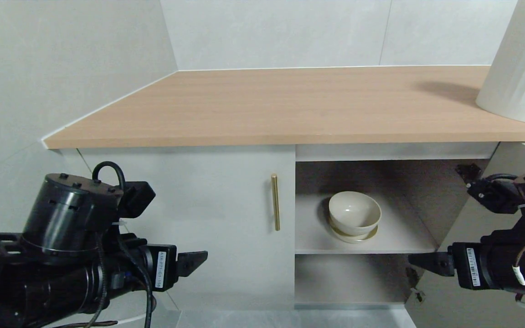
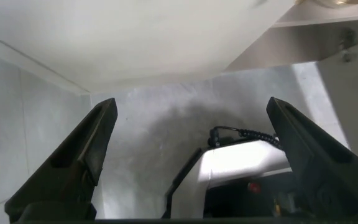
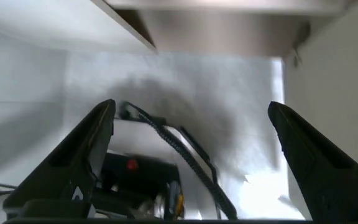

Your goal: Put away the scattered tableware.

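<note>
Resting on a plate (image 1: 352, 237), the bowl (image 1: 354, 212) sits near the front edge of the shelf (image 1: 404, 237), left of middle. Left gripper (image 2: 191, 107) and right gripper (image 3: 191, 107) hang low outside, jaws apart, empty (stowing looks complete). Next, probably: shutting the open door (image 1: 465, 223).

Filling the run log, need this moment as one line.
left gripper: open, empty | right gripper: open, empty | bowl: on plate, on shelf | right door: open | left door: closed

Stickers (image 1: 161, 269) on the left tool (image 1: 196, 262) and right tool (image 1: 419, 260) carry unreadably small print.
</note>
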Robot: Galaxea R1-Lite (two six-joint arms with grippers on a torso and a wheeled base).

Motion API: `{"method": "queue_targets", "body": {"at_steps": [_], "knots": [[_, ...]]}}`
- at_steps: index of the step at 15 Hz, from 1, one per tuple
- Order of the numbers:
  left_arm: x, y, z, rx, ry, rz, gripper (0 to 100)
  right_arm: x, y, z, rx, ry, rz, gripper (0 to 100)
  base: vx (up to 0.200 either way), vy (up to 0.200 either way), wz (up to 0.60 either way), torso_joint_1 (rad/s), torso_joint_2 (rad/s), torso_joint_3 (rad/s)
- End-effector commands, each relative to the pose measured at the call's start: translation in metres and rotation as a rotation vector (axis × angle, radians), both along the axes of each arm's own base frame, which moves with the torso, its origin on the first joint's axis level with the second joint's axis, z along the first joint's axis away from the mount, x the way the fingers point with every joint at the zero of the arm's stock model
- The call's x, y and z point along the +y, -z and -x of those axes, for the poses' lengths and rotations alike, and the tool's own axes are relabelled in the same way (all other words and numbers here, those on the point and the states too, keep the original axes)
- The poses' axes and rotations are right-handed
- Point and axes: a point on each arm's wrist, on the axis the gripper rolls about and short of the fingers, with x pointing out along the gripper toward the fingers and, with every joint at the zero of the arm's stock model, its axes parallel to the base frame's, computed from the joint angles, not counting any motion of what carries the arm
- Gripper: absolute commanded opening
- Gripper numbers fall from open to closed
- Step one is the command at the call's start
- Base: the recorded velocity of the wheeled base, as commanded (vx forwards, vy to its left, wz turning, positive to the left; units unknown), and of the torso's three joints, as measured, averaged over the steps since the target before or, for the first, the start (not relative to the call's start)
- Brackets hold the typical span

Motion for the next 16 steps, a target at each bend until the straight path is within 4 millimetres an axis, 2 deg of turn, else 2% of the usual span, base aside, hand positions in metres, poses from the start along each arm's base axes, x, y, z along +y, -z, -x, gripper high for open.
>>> {"method": "queue_targets", "body": {"at_steps": [1,2,16], "knots": [[-0.0028,0.0061,-0.0047,0.019,-0.01,-0.023,100,-0.0014,-0.0086,0.0062,-0.033,-0.01,-0.022,100,0.0,0.0,0.0,0.0,0.0,0.0],[-0.0027,0.0065,-0.0045,0.021,-0.01,-0.024,100,-0.0006,-0.0067,0.005,-0.025,-0.01,-0.017,100,0.0,0.0,0.0,0.0,0.0,0.0],[-0.0041,0.0078,-0.0049,0.026,-0.005,-0.027,100,0.0012,0.0011,0.0021,0.008,-0.011,0.007,100,-0.2,0.0,0.0,0.002,0.01,0.004]]}}
